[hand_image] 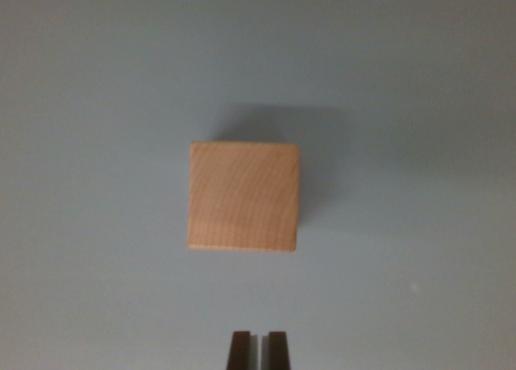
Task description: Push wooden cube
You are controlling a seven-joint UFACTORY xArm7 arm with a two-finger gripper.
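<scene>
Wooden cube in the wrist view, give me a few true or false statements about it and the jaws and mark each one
1. The wooden cube sits near the middle of the wrist view. True.
2. The jaws of the gripper are touching the cube. False: bare surface shows between them and the cube's near edge.
3. The jaws stand close together, with only a narrow slot between them. True.
4. A second cube lies to the wrist view's left. False: only one cube is in view.
5. The cube's shadow falls toward the wrist view's upper right. True.
6. The jaws enter from the top edge. False: they show at the bottom edge, below the cube.
</scene>
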